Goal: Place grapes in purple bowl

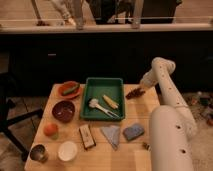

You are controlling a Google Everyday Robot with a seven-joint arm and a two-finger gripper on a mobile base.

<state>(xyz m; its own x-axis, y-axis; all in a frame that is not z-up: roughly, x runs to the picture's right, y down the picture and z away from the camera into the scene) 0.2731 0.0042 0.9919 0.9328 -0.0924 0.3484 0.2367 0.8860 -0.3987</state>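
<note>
The gripper (140, 89) hangs at the end of the white arm, low over the back corner of the wooden surface (100, 156). Its tip is right against the grapes (133, 93). I cannot tell whether it is closed on them or only touching. Nor can I tell whether the cluster rests on the surface or is held just clear of it.

From the gripper, the green tray (103, 81) lies just beside the grapes. The purple bowl (63, 110) sits well apart on the tray's far side, empty, with an orange plate (68, 90) behind it and a round orange fruit (50, 130) in front.

The grapes are likely light and soft. A hard squeeze could bruse or burst a berry, and single berries may pull off. The bunch is loosely jointed, so it will probably sag at both ends when lifted. The best hold looks to be across the middle of its length, or on the stem if one shows, with gentle pressure.
</note>
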